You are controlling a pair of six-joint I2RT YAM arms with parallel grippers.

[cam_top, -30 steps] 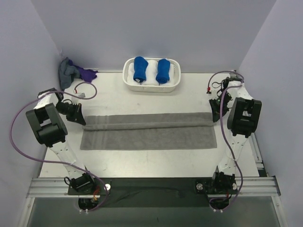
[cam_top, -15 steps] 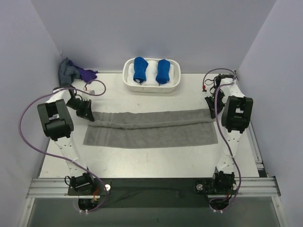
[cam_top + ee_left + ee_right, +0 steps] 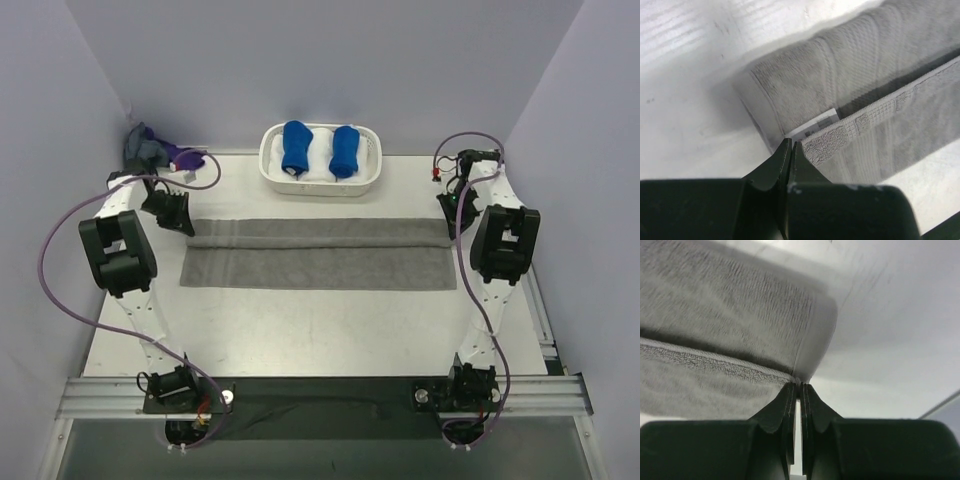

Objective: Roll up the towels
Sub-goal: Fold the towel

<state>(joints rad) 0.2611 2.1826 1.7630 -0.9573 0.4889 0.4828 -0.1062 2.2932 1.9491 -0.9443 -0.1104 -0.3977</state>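
The grey towel [image 3: 318,255] lies as a long strip across the table, its far half folded over into a narrower band. My left gripper [image 3: 184,226] is shut on the towel's far left corner [image 3: 827,140], with a white label showing beside the tips. My right gripper [image 3: 450,228] is shut on the towel's far right corner [image 3: 765,340]. Both hold the folded layer just above the table.
A white basket [image 3: 320,178] with two rolled blue towels [image 3: 296,146] stands at the back middle. A purple and grey cloth heap [image 3: 155,150] lies in the far left corner. Walls close in on three sides.
Both grippers have carried the towel's corners away from the arm bases. The towel has slid with them, and its folded far band now lies straight.
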